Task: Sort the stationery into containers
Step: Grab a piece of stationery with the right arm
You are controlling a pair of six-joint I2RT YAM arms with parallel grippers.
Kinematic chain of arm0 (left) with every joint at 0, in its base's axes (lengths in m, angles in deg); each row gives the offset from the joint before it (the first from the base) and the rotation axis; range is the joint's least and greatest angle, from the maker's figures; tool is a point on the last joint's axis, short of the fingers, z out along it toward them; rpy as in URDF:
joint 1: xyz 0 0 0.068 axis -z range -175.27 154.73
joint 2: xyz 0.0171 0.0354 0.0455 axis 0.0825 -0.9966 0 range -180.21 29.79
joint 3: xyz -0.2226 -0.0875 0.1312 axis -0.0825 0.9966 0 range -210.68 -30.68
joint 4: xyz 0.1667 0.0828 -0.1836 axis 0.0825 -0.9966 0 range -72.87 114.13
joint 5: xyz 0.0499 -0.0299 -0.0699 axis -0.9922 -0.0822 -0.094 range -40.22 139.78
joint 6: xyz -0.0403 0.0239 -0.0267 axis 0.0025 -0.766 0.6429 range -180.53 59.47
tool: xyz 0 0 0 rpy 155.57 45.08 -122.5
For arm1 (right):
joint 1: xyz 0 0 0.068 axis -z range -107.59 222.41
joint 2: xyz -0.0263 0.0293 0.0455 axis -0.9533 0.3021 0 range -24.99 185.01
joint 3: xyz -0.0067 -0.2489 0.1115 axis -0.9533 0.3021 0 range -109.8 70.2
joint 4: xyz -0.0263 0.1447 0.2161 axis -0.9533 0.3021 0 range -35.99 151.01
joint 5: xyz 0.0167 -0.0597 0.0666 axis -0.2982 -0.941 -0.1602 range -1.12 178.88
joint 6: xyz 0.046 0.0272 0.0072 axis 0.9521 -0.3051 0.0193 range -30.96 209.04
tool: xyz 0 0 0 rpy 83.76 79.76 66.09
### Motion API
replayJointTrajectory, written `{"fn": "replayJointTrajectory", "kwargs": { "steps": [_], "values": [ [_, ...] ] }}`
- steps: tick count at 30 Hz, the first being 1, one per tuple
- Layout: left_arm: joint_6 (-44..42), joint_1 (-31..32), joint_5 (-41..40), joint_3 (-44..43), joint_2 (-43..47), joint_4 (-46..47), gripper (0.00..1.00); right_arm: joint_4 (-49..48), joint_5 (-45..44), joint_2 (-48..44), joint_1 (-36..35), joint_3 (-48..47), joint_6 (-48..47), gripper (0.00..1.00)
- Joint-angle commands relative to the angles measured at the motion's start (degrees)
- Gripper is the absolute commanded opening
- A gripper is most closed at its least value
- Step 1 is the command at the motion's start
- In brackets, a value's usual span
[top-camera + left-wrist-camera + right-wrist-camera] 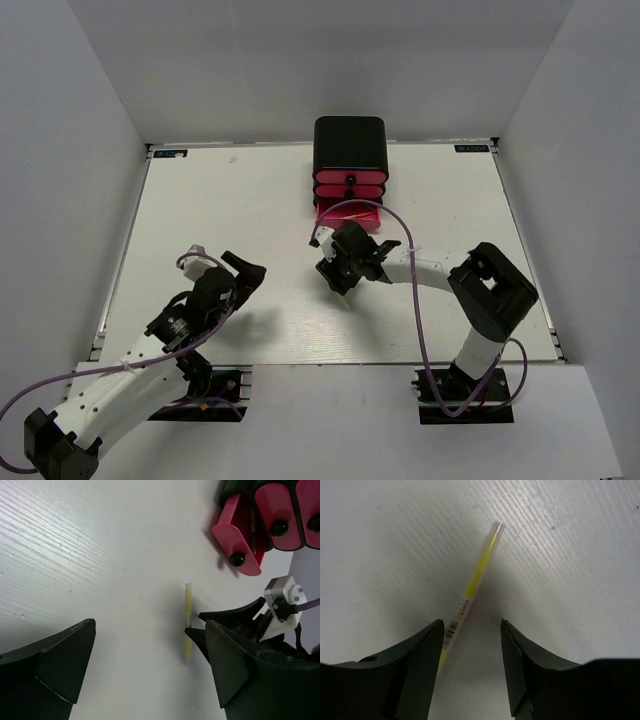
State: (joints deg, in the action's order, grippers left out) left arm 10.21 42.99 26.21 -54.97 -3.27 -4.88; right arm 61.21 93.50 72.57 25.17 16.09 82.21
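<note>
Yellow pen (475,575) flat on the worktop (380,540), well short of the cabinet (350,145), slanting in between the fingers of the right gripper (472,627). Stands partly open there, wider than the pen, clamping nothing; near end of the pen close against one finger, contact unclear. Straddles the pen, presumably to close on it next. Bottom drawer (350,213) pulled out, likely to receive it. Left gripper (243,268) wide open and empty, held off to the side, probably to keep clear.
</note>
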Motion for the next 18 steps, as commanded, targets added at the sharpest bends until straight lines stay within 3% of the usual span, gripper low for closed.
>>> {"fn": "replayJointTrajectory", "kwargs": {
  "steps": [1,6,10,12,18],
  "values": [
    [-3.3,0.2,0.3,-3.1,-1.4,2.2,1.0,-0.8,-6.3,0.4,-1.5,-0.6,-2.0,0.54],
    [-3.3,0.2,0.8,-3.1,-2.1,3.3,1.0,-2.1,-7.5,-0.7,-3.0,2.3,-4.0,0.45],
    [-3.3,0.2,0.8,-2.6,-2.1,3.4,1.0,-2.5,-7.2,-1.6,-3.2,4.8,-5.5,0.29],
    [-3.3,0.2,0.8,-2.1,-2.1,3.4,1.0,-2.7,-6.6,-2.9,-2.9,5.9,-8.4,0.19],
    [-4.6,0.2,2.5,-1.5,-3.2,5.4,1.0,-3.2,-3.1,-11.5,1.0,5.5,-20.2,0.07]
  ]
}}
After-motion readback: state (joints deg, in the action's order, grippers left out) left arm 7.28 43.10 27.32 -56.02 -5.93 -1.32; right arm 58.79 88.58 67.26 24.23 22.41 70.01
